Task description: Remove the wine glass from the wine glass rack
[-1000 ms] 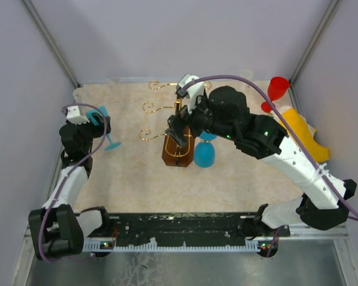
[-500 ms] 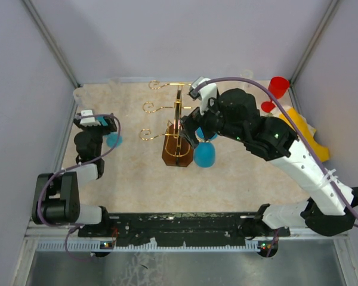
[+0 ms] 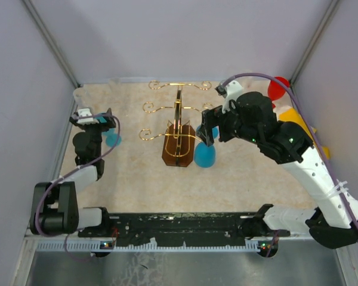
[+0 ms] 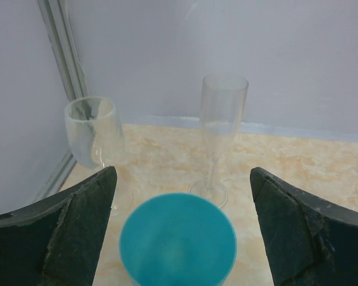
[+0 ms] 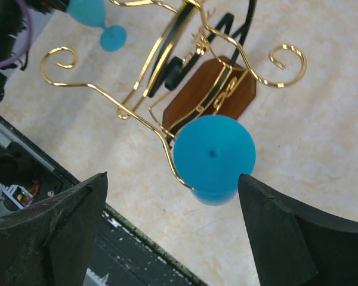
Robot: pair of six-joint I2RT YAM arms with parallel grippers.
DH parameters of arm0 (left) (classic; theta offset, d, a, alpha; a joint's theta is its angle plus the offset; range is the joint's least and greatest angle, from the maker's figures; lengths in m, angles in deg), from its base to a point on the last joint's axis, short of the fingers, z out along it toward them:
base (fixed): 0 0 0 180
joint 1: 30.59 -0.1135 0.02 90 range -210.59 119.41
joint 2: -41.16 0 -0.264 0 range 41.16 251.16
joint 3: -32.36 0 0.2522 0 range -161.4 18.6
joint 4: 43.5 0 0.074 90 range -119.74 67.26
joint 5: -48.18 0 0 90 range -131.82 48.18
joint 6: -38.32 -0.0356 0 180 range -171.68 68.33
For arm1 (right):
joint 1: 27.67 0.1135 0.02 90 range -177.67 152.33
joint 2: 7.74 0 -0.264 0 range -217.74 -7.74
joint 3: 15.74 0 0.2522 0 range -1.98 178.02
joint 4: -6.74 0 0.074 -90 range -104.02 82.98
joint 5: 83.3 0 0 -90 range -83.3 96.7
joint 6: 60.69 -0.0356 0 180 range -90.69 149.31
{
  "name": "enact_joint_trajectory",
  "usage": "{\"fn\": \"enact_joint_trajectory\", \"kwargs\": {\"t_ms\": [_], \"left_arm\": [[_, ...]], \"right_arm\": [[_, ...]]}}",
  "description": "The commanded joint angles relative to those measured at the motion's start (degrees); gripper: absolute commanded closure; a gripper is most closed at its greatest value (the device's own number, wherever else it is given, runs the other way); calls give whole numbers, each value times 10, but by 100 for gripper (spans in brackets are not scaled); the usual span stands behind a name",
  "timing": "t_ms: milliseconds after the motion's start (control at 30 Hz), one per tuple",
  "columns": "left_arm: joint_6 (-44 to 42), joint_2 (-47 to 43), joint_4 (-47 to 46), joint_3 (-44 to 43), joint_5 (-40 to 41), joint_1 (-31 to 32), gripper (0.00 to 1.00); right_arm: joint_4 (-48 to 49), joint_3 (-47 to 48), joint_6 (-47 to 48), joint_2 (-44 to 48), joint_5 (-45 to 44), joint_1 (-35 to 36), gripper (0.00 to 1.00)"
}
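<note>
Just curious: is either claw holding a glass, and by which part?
Nothing is held: left gripper open around the standing glass, right gripper open above the hanging glass.

Gold rack [image 3: 178, 122], blue glass [image 3: 204, 156] just beside

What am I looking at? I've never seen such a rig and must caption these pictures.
Two robot arms are bolted at a table's near edge, each ending in a two-finger gripper. One picture looks down from above. The other two come from wrist cameras, so the dark wedges are each gripper's own fingers. A gold wine glass rack stands on the table, with a blue wine glass hanging upside down from it. The right gripper is open either side of that glass, holding nothing. The left gripper is open around a teal glass. A clear wine glass and a clear flute stand beyond.
</note>
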Motion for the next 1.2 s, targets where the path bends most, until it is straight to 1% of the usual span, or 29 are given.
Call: {"fn": "enact_joint_trajectory", "kwargs": {"t_ms": [0,67,100,133,167,233,367,467,567,633,800,1167], "left_arm": [[-2,-52,61,-24,17,3,1],[0,-73,82,-26,17,3,1],[1,-83,90,-28,17,3,1],[3,-92,102,-31,16,3,1],[6,-100,118,-36,15,3,1],[10,-115,139,-45,10,3,0],[15,-140,176,-68,2,3,0],[23,-159,205,-84,-2,3,0],[37,-168,290,-125,-4,3,0],[42,-175,321,-141,-6,3,0],[53,-203,331,-149,-21,3,0],[72,-228,374,-172,-58,3,0]], "right_arm": [[-57,-21,-102,18,11,-42,14],[-66,-38,-114,29,33,-78,20],[-65,-47,-119,34,49,-99,24],[-62,-59,-126,39,70,-118,31],[-56,-70,-131,42,94,-135,34],[-42,-95,-144,49,129,-161,39],[3,-136,-165,59,180,-183,46],[52,-173,-184,64,222,-197,47],[97,-201,-206,65,250,-208,47],[111,-207,-213,62,254,-212,48],[135,-214,-221,58,255,-220,50],[175,-227,-235,45,279,-246,50]]}}
